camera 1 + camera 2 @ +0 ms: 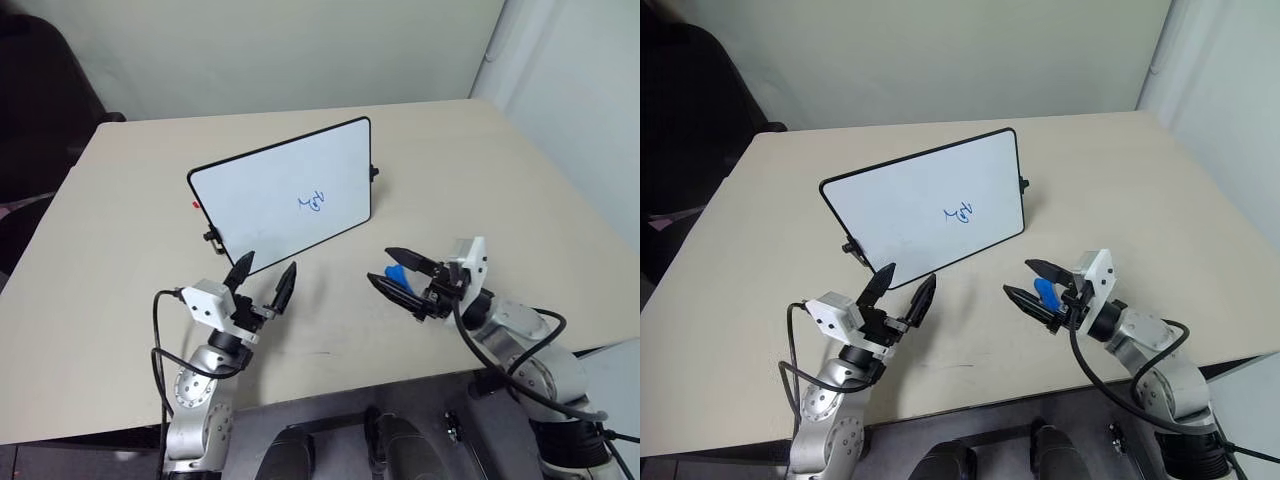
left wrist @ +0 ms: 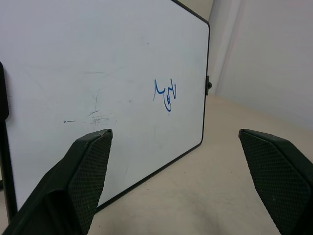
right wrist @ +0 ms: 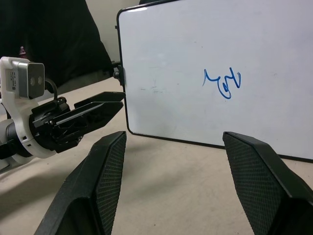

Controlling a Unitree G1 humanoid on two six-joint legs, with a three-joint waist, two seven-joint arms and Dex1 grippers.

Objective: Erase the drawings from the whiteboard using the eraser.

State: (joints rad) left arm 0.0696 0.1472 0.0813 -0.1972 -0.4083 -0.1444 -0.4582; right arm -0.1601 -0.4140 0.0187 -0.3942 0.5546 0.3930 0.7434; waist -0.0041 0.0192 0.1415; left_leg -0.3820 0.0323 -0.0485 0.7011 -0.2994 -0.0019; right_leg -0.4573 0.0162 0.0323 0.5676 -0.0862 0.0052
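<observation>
The whiteboard point(image 1: 270, 200) stands tilted back on the table's middle, its face toward me. The drawings point(image 1: 313, 202), a small blue scribble, sit right of its centre and also show as drawings point(image 3: 222, 83) in the right wrist view. My left gripper point(image 1: 271, 262) hovers open just before the board's lower left corner, nothing between its fingers point(image 2: 88, 171). To the board's right, my right gripper point(image 1: 380, 265) is open and points left. From above, the blue eraser point(image 1: 397, 273) shows in the gap between its fingers, seemingly on the table beneath. Nothing lies between the pads point(image 3: 102, 181).
The beige table point(image 1: 500, 170) stretches wide on both sides of the board. A dark chair point(image 1: 40, 90) stands off the far left corner. Black clips point(image 1: 374, 172) stick out from the board's edges. Faint grey smudges point(image 2: 98, 117) mark the board's left part.
</observation>
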